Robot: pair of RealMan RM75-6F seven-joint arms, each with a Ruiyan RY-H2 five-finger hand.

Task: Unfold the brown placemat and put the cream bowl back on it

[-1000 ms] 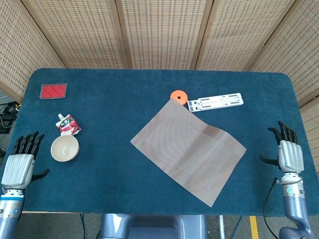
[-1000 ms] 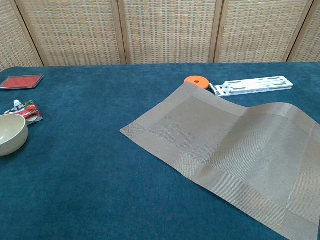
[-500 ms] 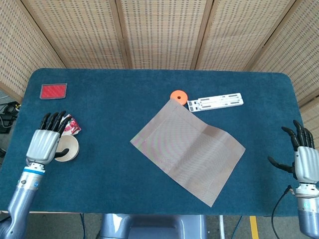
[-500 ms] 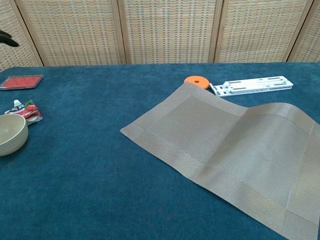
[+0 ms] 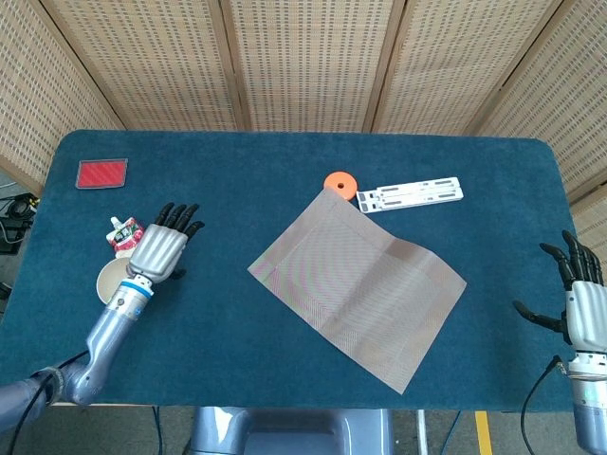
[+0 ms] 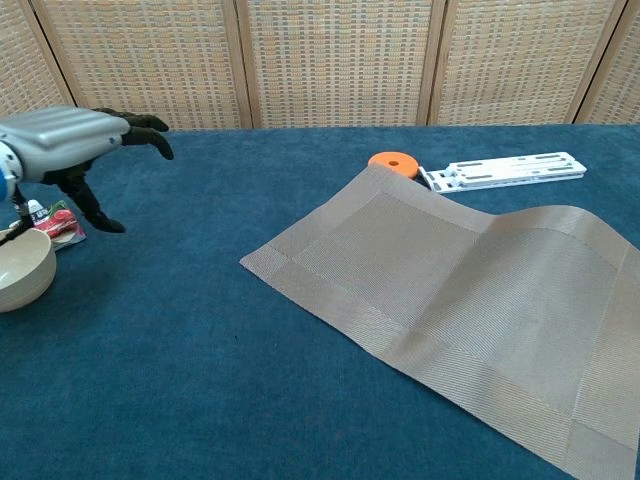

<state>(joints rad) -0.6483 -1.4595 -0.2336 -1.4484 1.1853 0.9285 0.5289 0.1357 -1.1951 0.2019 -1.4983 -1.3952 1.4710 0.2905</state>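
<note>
One cream bowl (image 5: 112, 282), probably light, rigid and breakable and best gripped at its rim, sits at the table's left edge, well apart from the unfolded brown placemat (image 5: 358, 284), beneath the empty, spread-fingered left hand (image 5: 161, 250); the right hand (image 5: 583, 313) is likewise empty and spread.

My left hand (image 5: 163, 248) covers the near-right part of the cream bowl (image 5: 112, 277) in the head view, and my forearm crosses its rim. In the chest view the bowl (image 6: 22, 272) is cut by the left edge, as is my wrist. The red sachet (image 6: 58, 222) behind my hand is too small to read. The brown placemat (image 6: 470, 300) runs off the right and bottom edges there. My right hand (image 5: 583, 313) sits at the head view's right edge, wrist cut off.
</note>
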